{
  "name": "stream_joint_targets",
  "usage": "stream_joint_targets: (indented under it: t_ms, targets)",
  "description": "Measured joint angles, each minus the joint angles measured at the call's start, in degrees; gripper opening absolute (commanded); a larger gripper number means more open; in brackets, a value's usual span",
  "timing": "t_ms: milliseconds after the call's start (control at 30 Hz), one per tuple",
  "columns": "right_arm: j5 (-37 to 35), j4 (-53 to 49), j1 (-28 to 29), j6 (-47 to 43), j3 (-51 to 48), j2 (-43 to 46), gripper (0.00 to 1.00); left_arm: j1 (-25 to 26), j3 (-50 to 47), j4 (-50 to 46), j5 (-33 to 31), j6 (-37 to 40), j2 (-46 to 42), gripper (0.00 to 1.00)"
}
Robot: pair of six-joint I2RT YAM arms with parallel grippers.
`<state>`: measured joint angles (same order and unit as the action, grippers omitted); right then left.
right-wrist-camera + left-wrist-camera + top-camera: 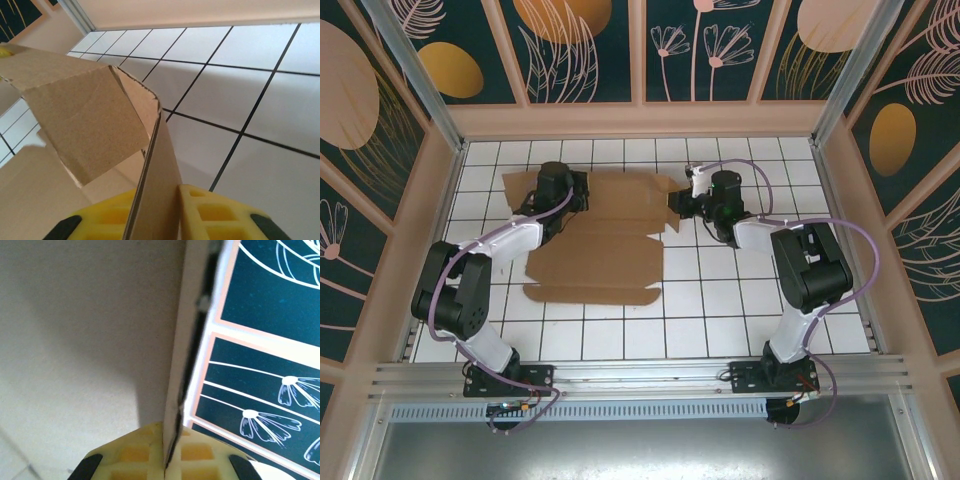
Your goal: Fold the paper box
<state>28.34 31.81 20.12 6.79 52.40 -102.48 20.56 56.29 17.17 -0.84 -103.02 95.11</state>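
Note:
The paper box [605, 250] lies as a wide brown die-cut sheet, mostly flat, on the white tiled table [740, 300]. My left gripper [582, 190] is at the sheet's far left part. In the left wrist view its yellow fingers [135, 452] are shut on a thin upright edge of the paper box [176, 390]. My right gripper [685, 205] is at the far right flap. In the right wrist view a raised flap of the paper box [85, 125] stands edge-on between the yellow fingers [215, 215], which pinch it; the right gripper [167, 205] is shut on it.
Pink-framed walls with dark floral panels [585, 50] enclose the table on three sides. A metal rail [640, 375] runs along the near edge, with both arm bases on it. Bare tiles [620, 330] lie in front of the sheet and to its right.

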Motion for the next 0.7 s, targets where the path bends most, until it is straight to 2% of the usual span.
stream_joint_targets:
  t_ms: [233, 467, 567, 700]
  targets:
    - [1.11, -0.11, 0.57, -0.26, -3.28, 0.94, 0.19, -0.26, -5.66, -0.39, 1.42, 1.9, 0.52, 0.0]
    - [-2.99, 2.27, 3.61, -2.32, -7.93, 6.08, 0.2, -0.39, -7.15, 4.28, 2.54, 4.5, 0.5, 0.0]
    - [-5.7, 3.96, 4.26, -3.76, -8.33, 7.15, 0.41, -0.55, -6.88, 6.91, 3.45, 6.03, 0.15, 0.0]
    - [-12.76, 5.75, 4.74, -6.08, -8.68, 9.73, 0.51, -0.59, -5.2, 9.22, 5.38, 8.7, -0.26, 0.0]
